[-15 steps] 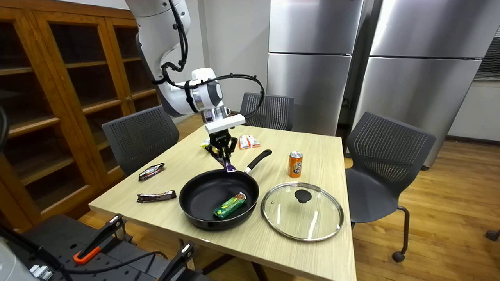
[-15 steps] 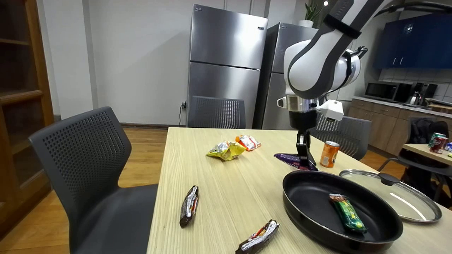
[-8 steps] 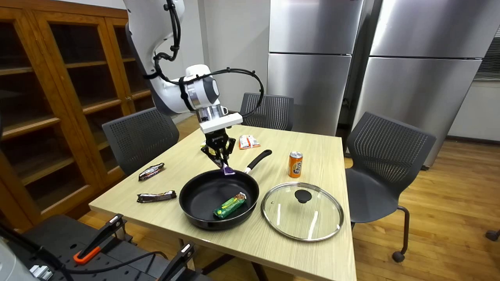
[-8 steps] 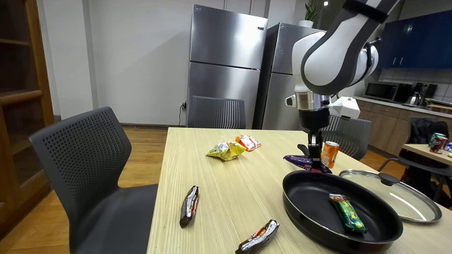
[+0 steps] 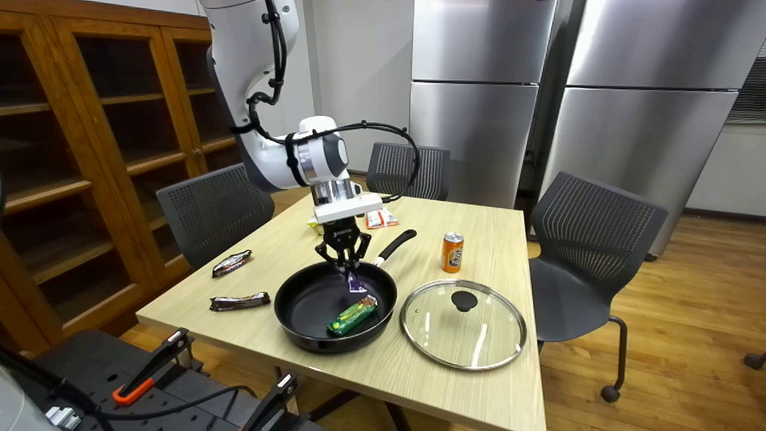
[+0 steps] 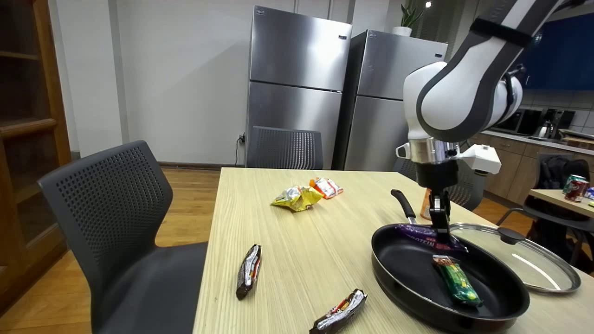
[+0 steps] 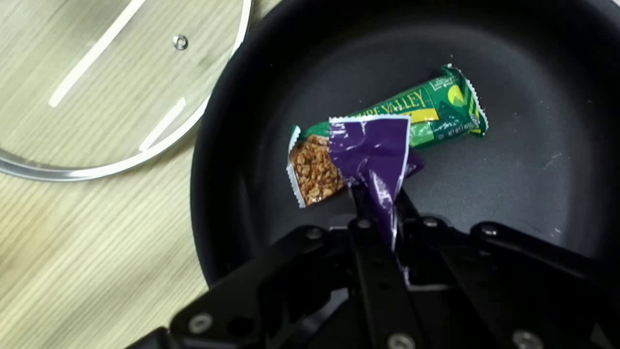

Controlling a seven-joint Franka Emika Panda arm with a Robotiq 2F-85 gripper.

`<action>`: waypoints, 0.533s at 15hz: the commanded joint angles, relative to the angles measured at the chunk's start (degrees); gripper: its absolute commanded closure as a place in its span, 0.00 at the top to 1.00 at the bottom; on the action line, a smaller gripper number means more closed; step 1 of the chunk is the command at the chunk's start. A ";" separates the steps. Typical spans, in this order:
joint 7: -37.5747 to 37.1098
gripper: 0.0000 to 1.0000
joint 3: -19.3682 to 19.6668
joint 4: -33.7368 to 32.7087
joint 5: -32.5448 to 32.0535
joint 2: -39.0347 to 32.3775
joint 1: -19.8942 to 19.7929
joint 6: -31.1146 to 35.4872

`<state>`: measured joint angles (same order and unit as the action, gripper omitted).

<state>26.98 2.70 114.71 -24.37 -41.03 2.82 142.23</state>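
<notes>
Pinching a purple wrapper (image 7: 370, 150) between its nearly closed jaws, the tool (image 5: 349, 268) hangs over the black frying pan (image 5: 308, 299) in both exterior views. From the wrist we see one flat end of the purple wrapper jutting out past the jaws and covering part of the green bar (image 7: 445, 106) that lies in the frying pan; we cannot tell whether the purple wrapper touches the green bar or the frying pan. We find the glass lid (image 5: 464, 325) lying on the desk (image 6: 278, 241) just beside the frying pan, its dark knob (image 5: 464, 300) upward, with an orange can (image 5: 453, 252) upright near it. In an exterior view we also see two dark-wrapped bars (image 6: 249, 271) across the frying pan from the lid, and a yellow packet (image 6: 297, 198) near an orange-and-white packet (image 6: 328, 188).
</notes>
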 commanded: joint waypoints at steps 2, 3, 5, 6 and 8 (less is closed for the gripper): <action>-0.71 0.03 -0.78 -0.77 0.54 -1.28 -2.57 -2.27; -0.47 0.03 -0.90 -0.99 0.67 -1.61 -3.03 -2.29; -0.54 0.03 -0.87 -1.02 0.64 -1.78 -3.36 -2.38; -0.66 0.03 -0.82 -1.00 0.60 -1.75 -3.42 -2.40; -0.32 0.03 -0.80 -1.00 0.36 -1.56 -3.49 -2.74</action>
<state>26.98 2.70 114.56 -24.17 -43.06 0.08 141.73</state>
